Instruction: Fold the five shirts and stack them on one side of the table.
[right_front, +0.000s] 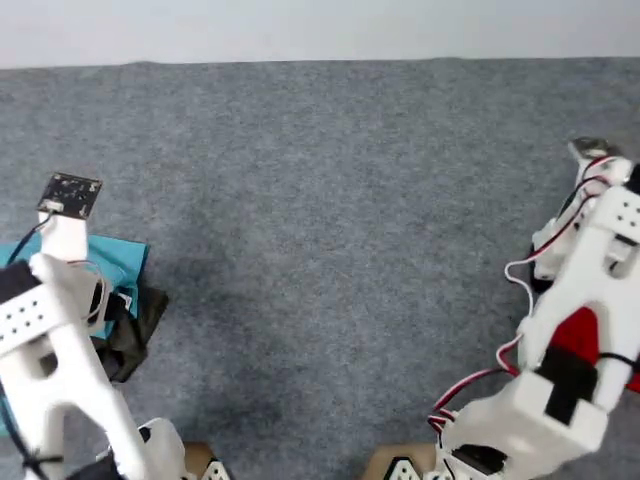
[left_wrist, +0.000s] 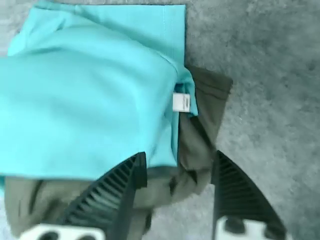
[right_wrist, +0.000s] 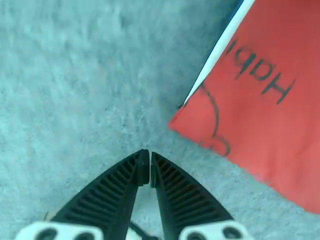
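Observation:
A folded teal shirt (left_wrist: 90, 90) lies on top of a dark olive shirt (left_wrist: 205, 115) at the table's left side, where the teal shirt (right_front: 122, 262) peeks out from under the left arm (right_front: 55, 330). My left gripper (left_wrist: 177, 175) hangs open just above the edge of this pile, one finger over the teal cloth, the other beside the olive cloth. A red shirt (right_wrist: 260, 85) with dark print lies at the right side, under the right arm (right_front: 570, 350). My right gripper (right_wrist: 149, 157) is shut and empty over the bare carpet beside the red shirt's corner.
Grey felt (right_front: 340, 220) covers the table, with wide open room in the middle and back. A white wall edge (right_front: 300, 30) runs along the far side. The arm bases (right_front: 400, 465) stand at the near edge.

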